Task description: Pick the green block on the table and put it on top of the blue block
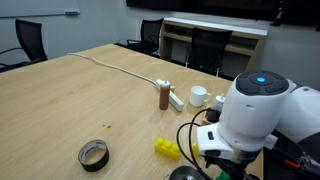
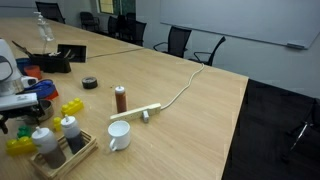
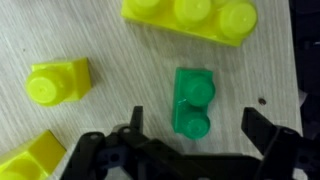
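Observation:
In the wrist view the green block (image 3: pixel 193 103) lies on the table (image 3: pixel 100 40) with two round studs facing up. My gripper (image 3: pixel 198 126) is open and hovers right over it, with one finger on each side of the block's lower end and not touching it. The blue block is not in view in any frame. In the first exterior view the arm (image 1: pixel 255 110) (image 2: pixel 14 92) leans low over the table and hides most of the green block and the jaws.
Yellow studded bricks lie around the green block: a long one (image 3: pixel 190 18), a small one (image 3: pixel 57 82), and another at the corner (image 3: pixel 25 160). Also on the table are a black tape roll (image 1: pixel 93 154), a brown bottle (image 1: pixel 164 94), a white mug (image 1: pixel 199 96), a power strip with cable (image 2: pixel 140 112) and a tray of bottles (image 2: pixel 60 148).

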### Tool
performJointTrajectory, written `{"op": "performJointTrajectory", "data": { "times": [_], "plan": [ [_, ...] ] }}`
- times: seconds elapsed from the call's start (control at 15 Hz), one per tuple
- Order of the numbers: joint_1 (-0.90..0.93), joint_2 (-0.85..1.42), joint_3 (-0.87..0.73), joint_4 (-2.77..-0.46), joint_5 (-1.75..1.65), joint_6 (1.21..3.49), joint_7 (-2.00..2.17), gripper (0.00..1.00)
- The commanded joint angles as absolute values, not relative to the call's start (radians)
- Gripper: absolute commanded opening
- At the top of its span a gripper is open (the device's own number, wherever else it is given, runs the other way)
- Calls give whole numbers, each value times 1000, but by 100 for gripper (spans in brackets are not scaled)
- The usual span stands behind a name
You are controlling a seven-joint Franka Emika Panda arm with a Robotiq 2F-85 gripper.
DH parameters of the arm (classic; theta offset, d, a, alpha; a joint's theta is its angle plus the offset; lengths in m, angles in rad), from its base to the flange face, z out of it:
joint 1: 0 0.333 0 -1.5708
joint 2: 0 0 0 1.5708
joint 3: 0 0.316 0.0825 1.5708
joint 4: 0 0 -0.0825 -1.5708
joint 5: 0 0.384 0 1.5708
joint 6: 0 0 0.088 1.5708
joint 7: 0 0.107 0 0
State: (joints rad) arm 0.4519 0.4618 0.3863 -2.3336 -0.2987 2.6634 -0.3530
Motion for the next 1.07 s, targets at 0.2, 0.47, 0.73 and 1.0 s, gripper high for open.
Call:
{"op": "performJointTrajectory", "data": {
  "times": [0.2,0.47,0.73,1.0],
  "plan": [
    [568,450,287,-2341,-445,2720,-101,100],
    [588,455,266,-2347,-459,2737,-37,86],
    [580,461,269,-2352,-444,2746,-37,52],
    [581,454,267,-2358,-441,2750,-26,23]
  ]
}}
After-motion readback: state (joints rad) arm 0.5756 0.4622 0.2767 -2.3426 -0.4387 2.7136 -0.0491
